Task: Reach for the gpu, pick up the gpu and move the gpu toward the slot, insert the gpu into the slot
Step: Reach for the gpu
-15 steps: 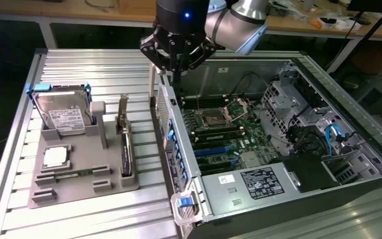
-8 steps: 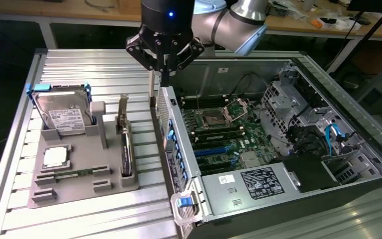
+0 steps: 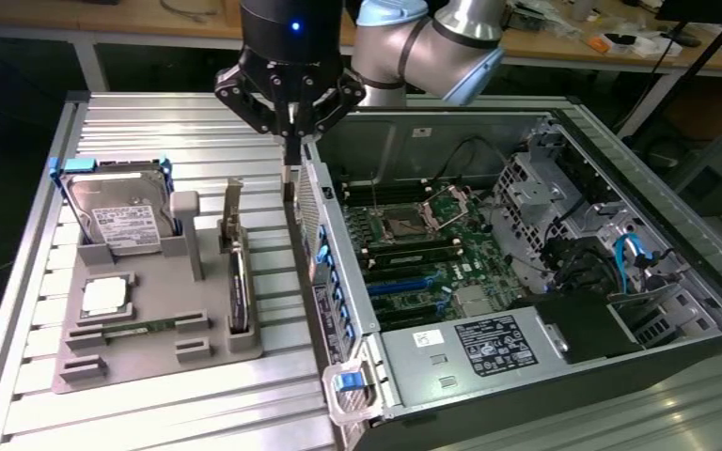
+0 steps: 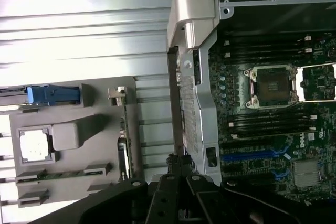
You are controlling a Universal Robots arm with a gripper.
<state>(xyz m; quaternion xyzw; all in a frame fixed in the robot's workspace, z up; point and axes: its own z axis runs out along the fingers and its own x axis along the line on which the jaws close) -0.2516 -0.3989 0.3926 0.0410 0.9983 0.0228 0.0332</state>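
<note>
Nearest the lens is the black two-fingered pincer (image 4: 177,162), shut tight with nothing in it. In the exterior view that pincer (image 3: 292,155) hangs over the back wall of the open grey metal computer case (image 3: 462,117). So this looks like the reach step. The gpu (image 3: 237,282), a thin dark circuit card with a silver bracket at one end, stands on edge in the grey plastic holder (image 3: 211,348), just to the exterior view's left of the case, untouched. The wrist view shows the card (image 4: 125,148) edge-on, near the fingertips but apart from them. To do the reach well, the pincer would probably want to be opened while there's room, squared to the card's thin edge and kept off the bracket and the holder's posts. The long blue slot (image 3: 399,282) on the green motherboard (image 3: 462,244) sits empty. Everything rests on a ribbed aluminium worktop (image 3: 148,122), and wooden benches (image 3: 562,38) with clutter run behind.
</note>
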